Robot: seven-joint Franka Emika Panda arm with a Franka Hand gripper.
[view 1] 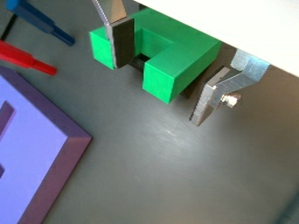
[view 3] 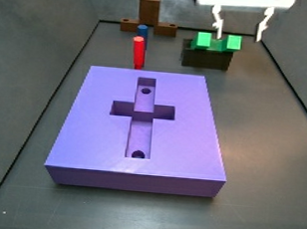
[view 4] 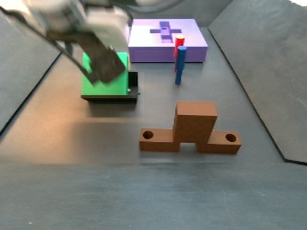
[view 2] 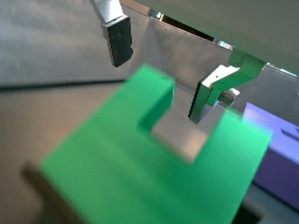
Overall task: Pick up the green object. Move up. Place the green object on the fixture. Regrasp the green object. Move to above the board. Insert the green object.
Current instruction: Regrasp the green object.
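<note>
The green object [view 3: 215, 41] is a bright green U-shaped piece resting on the dark fixture [view 3: 198, 58] at the far right of the floor. In a side view it stands upright on the fixture [view 4: 115, 98]. My gripper [view 3: 239, 31] hangs open just above it. In both wrist views the fingers [view 1: 121, 39] [view 2: 117, 39] stand wide apart with the green object [view 1: 163, 57] [view 2: 152, 162] below and between them, not clamped. The purple board [view 3: 149, 121] with its cross-shaped recess lies in the middle of the floor.
A red peg [view 3: 139, 50] stands upright between the board and the back wall, with a small blue piece [view 3: 143, 30] behind it. A brown wooden upright block [view 3: 149, 11] stands at the back. Raised walls border the floor.
</note>
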